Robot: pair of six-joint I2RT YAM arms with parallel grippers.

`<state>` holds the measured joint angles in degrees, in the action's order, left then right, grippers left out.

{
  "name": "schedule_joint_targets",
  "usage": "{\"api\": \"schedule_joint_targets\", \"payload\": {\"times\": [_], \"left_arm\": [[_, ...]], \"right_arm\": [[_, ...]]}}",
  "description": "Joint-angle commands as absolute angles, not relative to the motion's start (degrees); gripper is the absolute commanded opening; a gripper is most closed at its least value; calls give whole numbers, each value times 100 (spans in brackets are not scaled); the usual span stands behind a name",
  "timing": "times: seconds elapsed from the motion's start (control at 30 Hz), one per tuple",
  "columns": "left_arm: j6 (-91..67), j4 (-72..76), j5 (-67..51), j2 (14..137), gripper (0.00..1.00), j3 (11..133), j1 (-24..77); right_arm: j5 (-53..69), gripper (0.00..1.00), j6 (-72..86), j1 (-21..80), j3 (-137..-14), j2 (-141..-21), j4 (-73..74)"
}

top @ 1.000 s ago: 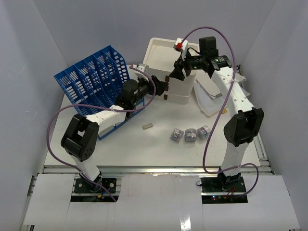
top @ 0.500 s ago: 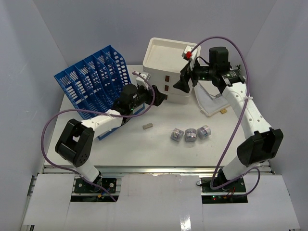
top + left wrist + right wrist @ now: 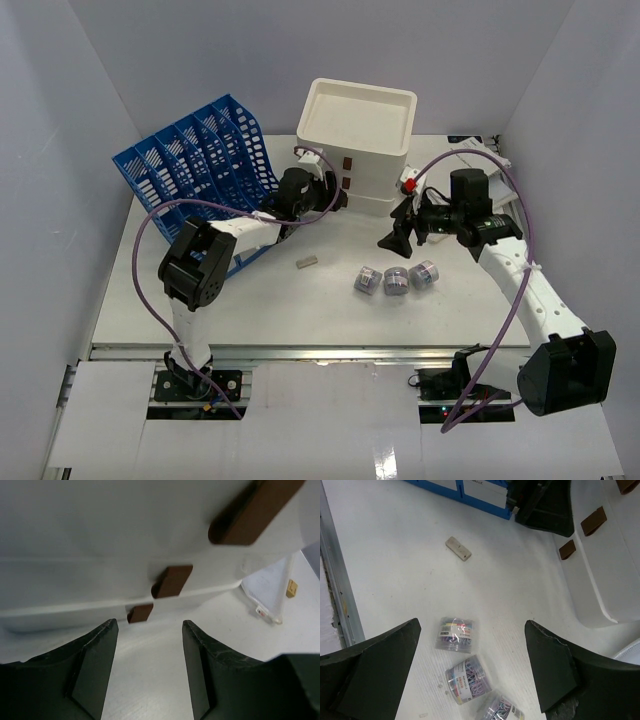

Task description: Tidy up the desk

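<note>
Top: desk [image 3: 300, 300] spans the view; drawer box [image 3: 360, 130] at 12, blue rack [image 3: 195, 160] at 10, three clip tubs [image 3: 395, 279] near ctr. L wrist: left gripper [image 3: 149, 630] spread, empty, facing box handles [image 3: 172, 581]. R wrist: right gripper [image 3: 471, 625] spread, empty, above tubs; small block [image 3: 458, 548] at 12.

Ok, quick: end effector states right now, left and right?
Left end effector: open, holding nothing, facing the drawer box.
Right end effector: open, holding nothing.
</note>
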<state>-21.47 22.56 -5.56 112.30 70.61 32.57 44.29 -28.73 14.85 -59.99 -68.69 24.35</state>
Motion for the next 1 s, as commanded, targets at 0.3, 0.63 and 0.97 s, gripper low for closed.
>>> {"api": "schedule_joint_targets", "payload": {"times": [0.3, 0.63, 0.97], "left_arm": [[-2170, 2247, 899, 11770, 60, 8195, 3566], [-2413, 2343, 1224, 11761, 17, 8231, 3617], [-2509, 2993, 634, 10879, 0, 6963, 3621]], "right_arm": [[5005, 91, -2765, 1184, -5683, -6531, 1916], [5035, 91, -2787, 1129, -5539, -6389, 1934], [4650, 92, -2833, 1116, -5340, -6214, 1962]]}}
